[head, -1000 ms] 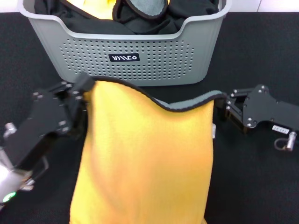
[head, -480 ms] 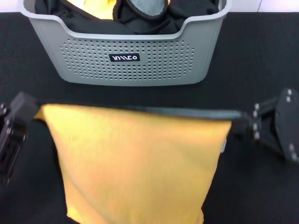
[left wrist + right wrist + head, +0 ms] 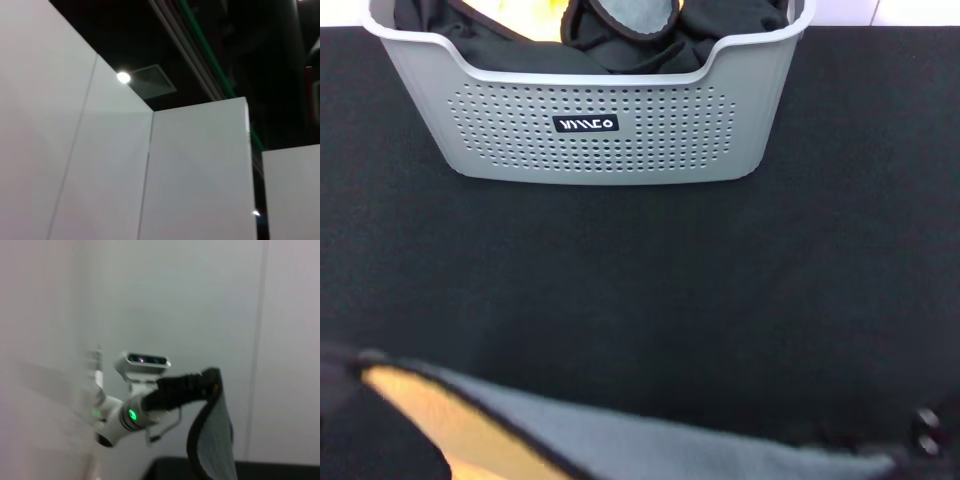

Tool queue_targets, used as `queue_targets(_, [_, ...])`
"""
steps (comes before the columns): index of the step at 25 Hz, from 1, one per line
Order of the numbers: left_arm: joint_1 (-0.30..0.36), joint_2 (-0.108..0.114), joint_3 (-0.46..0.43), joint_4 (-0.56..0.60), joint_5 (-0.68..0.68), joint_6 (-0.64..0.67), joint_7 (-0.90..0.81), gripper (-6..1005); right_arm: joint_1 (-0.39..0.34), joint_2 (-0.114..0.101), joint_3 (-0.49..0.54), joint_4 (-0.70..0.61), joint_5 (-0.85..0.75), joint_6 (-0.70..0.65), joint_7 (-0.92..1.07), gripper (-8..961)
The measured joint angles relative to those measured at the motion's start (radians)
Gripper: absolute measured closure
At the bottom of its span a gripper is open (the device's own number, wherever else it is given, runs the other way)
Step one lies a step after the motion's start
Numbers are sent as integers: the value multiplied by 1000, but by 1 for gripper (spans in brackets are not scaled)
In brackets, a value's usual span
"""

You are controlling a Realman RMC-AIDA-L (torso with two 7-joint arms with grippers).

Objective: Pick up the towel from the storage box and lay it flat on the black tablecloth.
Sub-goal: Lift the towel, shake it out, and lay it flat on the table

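The towel [image 3: 620, 440] is out of the storage box [image 3: 600, 120] and is held stretched in the air at the near edge of the head view, grey side up. It has not been laid on the black tablecloth [image 3: 650, 280]. The left hand [image 3: 187, 387] is seen gripping one corner; the right hand is closed on the other.

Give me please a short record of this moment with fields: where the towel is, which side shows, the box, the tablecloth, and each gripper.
towel position: the towel spans the near edge of the head view, held up between both arms
towel side showing: mostly grey, yellow-orange at the left corner
storage box: the storage box at the far side, dark cloths inside
black tablecloth: the black tablecloth bare between box and towel
left gripper: left gripper clamps a towel corner
right gripper: barely in view at the lower right
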Motion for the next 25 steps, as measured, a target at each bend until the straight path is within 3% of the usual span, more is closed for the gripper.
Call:
queue_targets(7, [113,19,50,146,19,3,6,995,-27,-16,24,-9,83,61,15,863])
queue_targets(10, [116,27,61,149,21,4,7,995,-24,-32,27,-37,115,66,15,861])
queue_targets(12, [91,18,52,87,23,2,8,995,-15,-32,39,-95,100,65,13,860])
queue_targets(17, [-125,-22,-15,-286,28,-3,68,995,112,-12,61,-398,-25,53,-48,856])
queue_targets(23, [-495,-33,-27,-797,6,-25,218,995,363,-16,57,-882,-81,-100,-193,852])
queue_targets(25, [-578,-41,-27,-888,-11,-61,241,994,409,-18,53,-968,-79,-184,-216,851])
